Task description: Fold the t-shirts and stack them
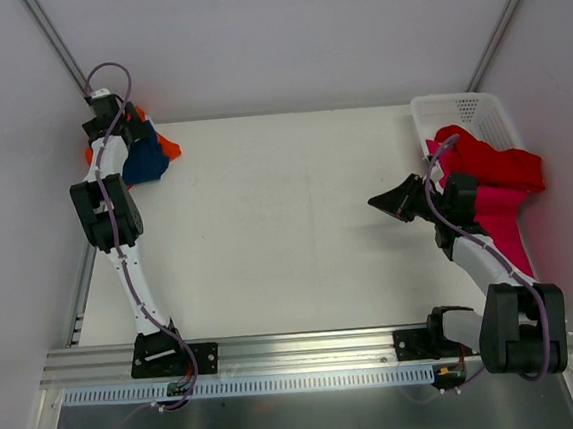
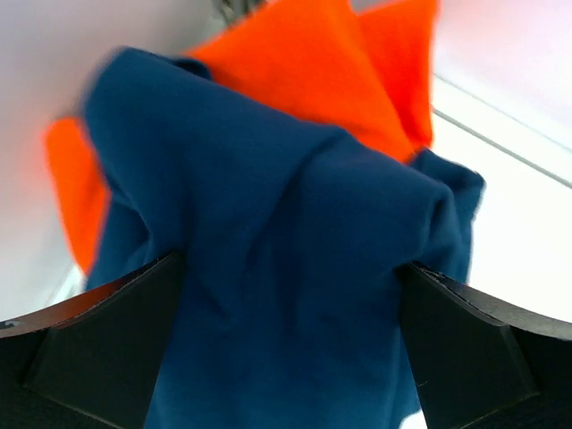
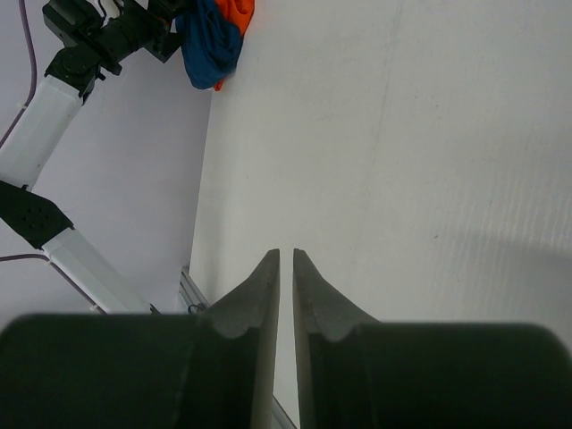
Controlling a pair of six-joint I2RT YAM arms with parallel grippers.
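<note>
Here, left jaws spread around the navy tee (image 2: 286,268) at the far-left table (image 1: 268,236) corner, right jaws closed.

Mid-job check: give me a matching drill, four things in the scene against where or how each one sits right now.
Things
1. navy t-shirt
2. red t-shirt
3. left gripper
4. right gripper

Places or states
A. jaws almost together, holding nothing, over the bare table
B. spilling out of the white basket at the far right
C. jaws wide, one finger on either side of blue cloth
D. bunched on top of the orange t-shirt in the far left corner

Pairs: 1-D, 2-B, 3-C, 4-A
</note>
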